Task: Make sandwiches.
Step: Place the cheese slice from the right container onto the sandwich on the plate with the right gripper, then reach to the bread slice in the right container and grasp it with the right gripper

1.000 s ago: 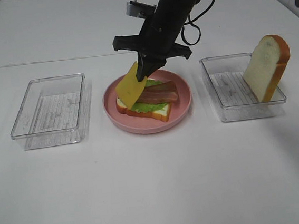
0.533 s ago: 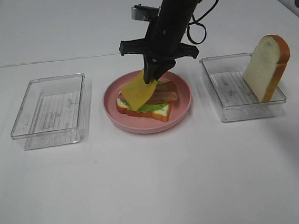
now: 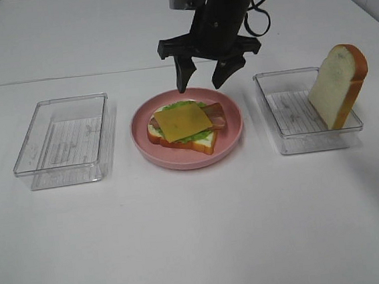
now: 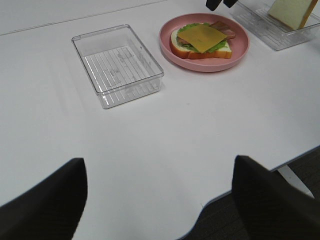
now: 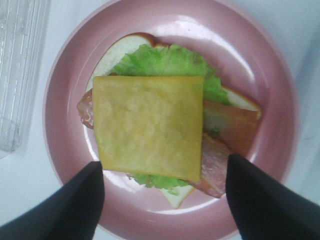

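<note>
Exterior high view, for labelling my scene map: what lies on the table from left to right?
left tray → plate bearing the sandwich → right tray, with a bread slice leaning at its right end.

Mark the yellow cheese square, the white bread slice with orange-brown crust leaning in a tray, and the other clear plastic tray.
yellow cheese square (image 3: 183,122): exterior high view, centre of its top
leaning white bread slice (image 3: 334,85): exterior high view, its white face
left clear plastic tray (image 3: 68,141): exterior high view, its ribbed floor
</note>
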You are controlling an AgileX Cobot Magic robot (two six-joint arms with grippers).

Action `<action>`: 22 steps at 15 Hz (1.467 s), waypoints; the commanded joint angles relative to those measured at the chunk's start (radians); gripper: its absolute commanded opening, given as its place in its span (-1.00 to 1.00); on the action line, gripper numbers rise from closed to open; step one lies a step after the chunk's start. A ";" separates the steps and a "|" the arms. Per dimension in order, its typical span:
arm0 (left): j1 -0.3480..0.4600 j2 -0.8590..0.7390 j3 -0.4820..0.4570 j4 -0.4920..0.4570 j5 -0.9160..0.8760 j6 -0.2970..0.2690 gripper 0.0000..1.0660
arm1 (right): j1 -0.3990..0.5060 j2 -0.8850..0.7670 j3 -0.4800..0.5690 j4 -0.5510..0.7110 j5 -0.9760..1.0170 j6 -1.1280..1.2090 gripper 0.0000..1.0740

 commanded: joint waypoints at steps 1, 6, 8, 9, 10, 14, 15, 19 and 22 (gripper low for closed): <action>-0.006 -0.020 0.003 0.001 -0.010 0.006 0.42 | 0.001 -0.059 -0.003 -0.114 0.008 0.028 0.23; -0.006 -0.020 0.003 0.001 -0.010 0.006 0.42 | -0.042 -0.157 -0.003 -0.245 0.083 0.054 0.23; -0.006 -0.020 0.003 0.001 -0.010 0.006 0.42 | -0.086 -0.182 -0.003 -0.245 0.125 0.071 0.24; -0.006 -0.020 0.003 0.001 -0.010 0.006 0.42 | -0.134 -0.204 -0.003 -0.246 0.164 0.079 0.28; -0.006 -0.020 0.003 0.001 -0.010 0.006 0.42 | -0.167 -0.221 -0.003 -0.246 0.190 0.079 0.28; -0.006 -0.020 0.003 0.001 -0.010 0.006 0.42 | -0.276 -0.260 -0.003 -0.250 0.226 0.079 0.36; -0.006 -0.020 0.003 0.001 -0.010 0.006 0.42 | -0.319 -0.265 -0.003 -0.239 0.226 0.077 0.36; -0.006 -0.020 0.003 0.001 -0.010 0.006 0.42 | -0.404 -0.265 -0.003 -0.149 0.226 0.018 0.36; -0.006 -0.020 0.003 0.001 -0.010 0.006 0.42 | -0.406 -0.258 -0.002 -0.131 0.226 -0.023 0.36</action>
